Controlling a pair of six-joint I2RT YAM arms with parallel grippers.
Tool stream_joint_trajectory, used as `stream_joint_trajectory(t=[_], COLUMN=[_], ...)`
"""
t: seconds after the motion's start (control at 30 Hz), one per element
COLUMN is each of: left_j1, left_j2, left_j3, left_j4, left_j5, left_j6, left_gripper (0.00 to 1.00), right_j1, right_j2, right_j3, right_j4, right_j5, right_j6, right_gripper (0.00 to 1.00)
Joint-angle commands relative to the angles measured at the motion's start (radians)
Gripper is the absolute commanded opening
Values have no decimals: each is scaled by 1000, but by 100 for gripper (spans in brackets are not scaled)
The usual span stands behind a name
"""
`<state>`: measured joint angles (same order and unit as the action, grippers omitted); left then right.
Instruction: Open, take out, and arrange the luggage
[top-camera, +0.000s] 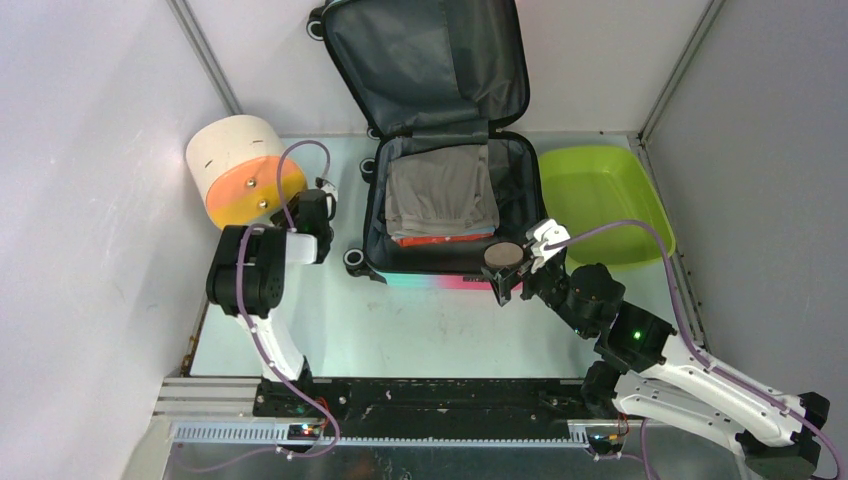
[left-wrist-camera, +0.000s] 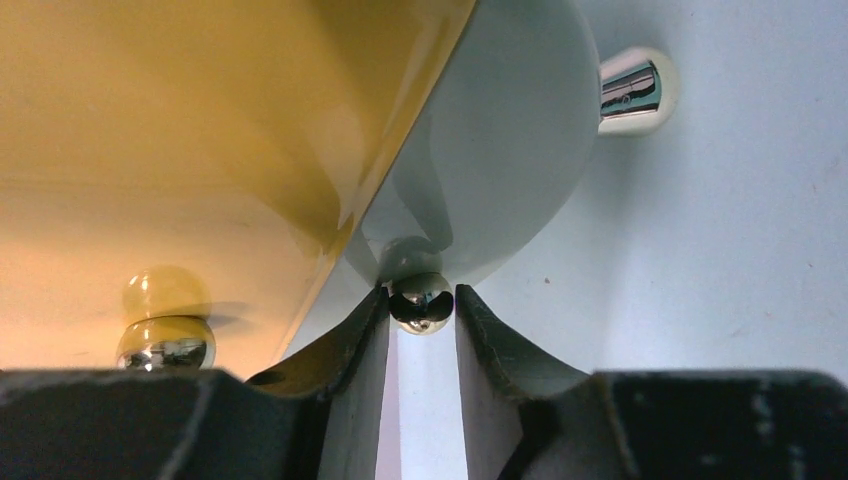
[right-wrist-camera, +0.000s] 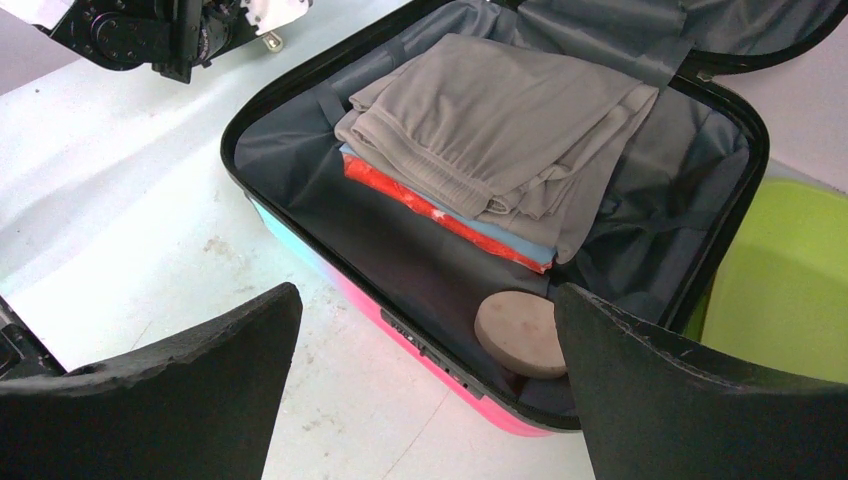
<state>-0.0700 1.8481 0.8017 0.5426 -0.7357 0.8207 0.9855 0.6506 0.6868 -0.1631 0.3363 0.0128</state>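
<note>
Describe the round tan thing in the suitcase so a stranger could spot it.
Find the big open luggage, lid raised. In its lower half, between the folded clothes and the near wall, on the side of the green tub, lies a tan disc. It is the only round item; everything else inside is folded fabric.

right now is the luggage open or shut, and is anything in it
Open, and packed. The luggage lid stands raised at the back, lining exposed; folded grey clothes and a round tan disc lie inside.
</note>
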Motion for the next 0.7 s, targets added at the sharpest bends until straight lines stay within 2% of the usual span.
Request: stream_joint_trajectory(t=[0.0, 0.23, 0.33, 0.4, 0.5, 0.57, 0.67], left_j1=[0, 5, 8, 10, 11, 6, -15], left_j2=[19, 29, 29, 30, 18, 8, -20], left_j3=[32, 41, 42, 49, 55, 52, 36], left_j4=[59, 70, 74, 52, 22, 10, 9], left_j5=[-30, -43, -35, -30, -18, -15, -20], left_j6=[-3, 1, 2, -2, -9, -8, 1], left_gripper=[36, 41, 40, 35, 17, 11, 9], right_j1=[-7, -20, -26, -31, -40, -42, -44], right_j2=[-1, 17, 22, 23, 22, 19, 14], right_j3=[26, 26, 26, 26, 26, 26, 26], right_j4=[12, 17, 22, 26, 28, 31, 35], right_j5=[-7, -19, -23, -28, -39, -43, -47], right_j6=[6, 7, 3, 1, 0, 1, 4], right_gripper=[100, 100, 100, 100, 100, 99, 100])
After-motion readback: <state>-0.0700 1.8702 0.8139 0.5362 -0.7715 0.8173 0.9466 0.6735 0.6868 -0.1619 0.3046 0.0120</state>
